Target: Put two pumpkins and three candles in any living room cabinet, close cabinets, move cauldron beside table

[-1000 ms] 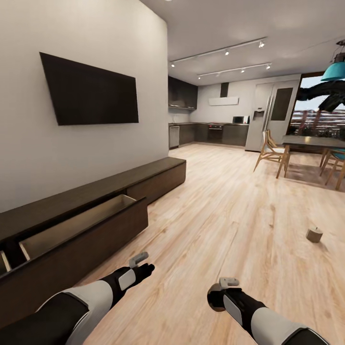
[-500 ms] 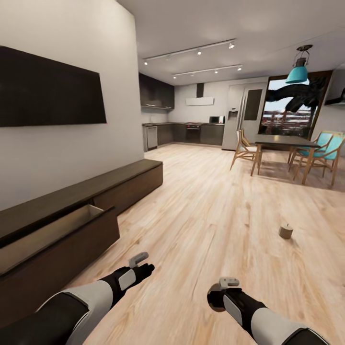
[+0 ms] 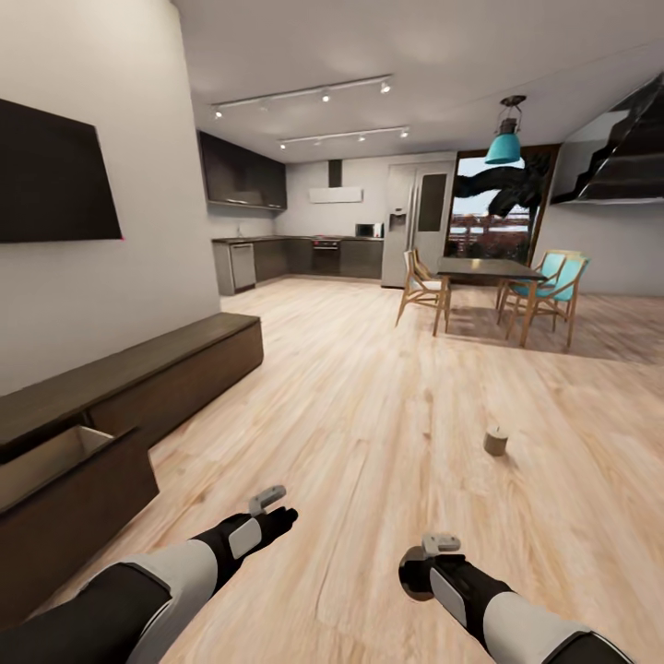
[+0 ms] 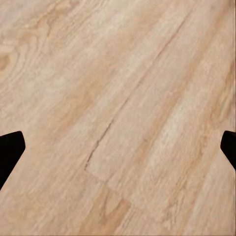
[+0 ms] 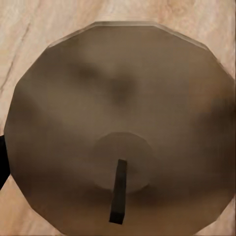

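1. Your right gripper (image 3: pixel 420 570) was closed around a short grey-brown candle with a dark wick (image 5: pixel 118 132), held low over the pale wooden floor (image 3: pixel 387 406).
2. Your left gripper (image 3: pixel 272 512) held nothing; in its wrist view its two dark fingertips (image 4: pixel 10 150) stood wide apart over bare boards.
3. The long, low, dark brown wooden cabinet (image 3: pixel 138 369) was on your left along the wall, with one drawer (image 3: pixel 65 470) pulled open.
4. A second stubby tan candle (image 3: pixel 496 441) sat on the floor, well apart from the cabinet.
5. You seemed to be carrying a candle; next you needed to turn toward the open drawer and drop it in.
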{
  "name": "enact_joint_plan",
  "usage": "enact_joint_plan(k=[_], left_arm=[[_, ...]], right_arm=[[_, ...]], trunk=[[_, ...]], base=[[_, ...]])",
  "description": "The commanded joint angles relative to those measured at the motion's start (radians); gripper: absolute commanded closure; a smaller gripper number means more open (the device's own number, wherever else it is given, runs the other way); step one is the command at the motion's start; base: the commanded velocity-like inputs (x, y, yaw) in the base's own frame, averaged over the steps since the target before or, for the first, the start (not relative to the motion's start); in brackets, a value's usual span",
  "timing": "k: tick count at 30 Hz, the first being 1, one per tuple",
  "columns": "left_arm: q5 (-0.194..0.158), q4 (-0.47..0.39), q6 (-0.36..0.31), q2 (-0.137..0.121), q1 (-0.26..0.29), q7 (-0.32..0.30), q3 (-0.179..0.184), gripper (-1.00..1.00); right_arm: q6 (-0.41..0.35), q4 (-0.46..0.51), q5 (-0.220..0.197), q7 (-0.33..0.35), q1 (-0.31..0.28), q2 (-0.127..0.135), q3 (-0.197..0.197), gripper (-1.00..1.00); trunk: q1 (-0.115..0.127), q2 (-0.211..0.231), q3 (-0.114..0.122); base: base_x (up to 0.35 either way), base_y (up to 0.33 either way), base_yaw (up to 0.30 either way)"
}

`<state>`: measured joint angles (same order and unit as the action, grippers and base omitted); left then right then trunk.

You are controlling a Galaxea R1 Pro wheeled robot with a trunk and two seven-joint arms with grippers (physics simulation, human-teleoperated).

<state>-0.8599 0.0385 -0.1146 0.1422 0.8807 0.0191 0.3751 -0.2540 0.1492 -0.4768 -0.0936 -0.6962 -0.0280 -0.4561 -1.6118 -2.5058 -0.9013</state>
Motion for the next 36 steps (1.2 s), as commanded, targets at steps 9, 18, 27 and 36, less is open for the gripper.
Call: enact_joint_plan(k=[9, 18, 27, 36], left_arm=[[-0.009, 0.001, -0.002, 0.001, 0.001, 0.002, 0.008, -1.00], [-0.009, 0.001, -0.002, 0.001, 0.001, 0.002, 0.008, -1.00], [-0.009, 0.001, -0.002, 0.001, -0.008, 0.002, 0.008, -1.00], [-0.008, 0.001, 0.000, 0.001, -0.009, 0.001, 0.008, -1.00]], right_arm=[[-0.005, 0.003, -0.009, -0.006, 0.000, 0.000, -0.009, 1.00], [-0.005, 0.003, -0.011, -0.006, 0.000, 0.000, -0.008, 1.00], [-0.005, 0.003, -0.012, -0.002, 0.000, 0.000, -0.006, 1.00], [-0.005, 0.003, -0.013, -0.004, 0.000, 0.000, -0.006, 1.00]], trunk=[[0.000, 0.000, -0.001], [0.000, 0.000, -0.001], [0.000, 0.000, -0.001], [0.000, 0.000, -0.001]], base=[[0.300, -0.200, -0.255], [0.300, -0.200, -0.237], [0.304, -0.176, -0.052], [0.331, -0.016, -0.226]])
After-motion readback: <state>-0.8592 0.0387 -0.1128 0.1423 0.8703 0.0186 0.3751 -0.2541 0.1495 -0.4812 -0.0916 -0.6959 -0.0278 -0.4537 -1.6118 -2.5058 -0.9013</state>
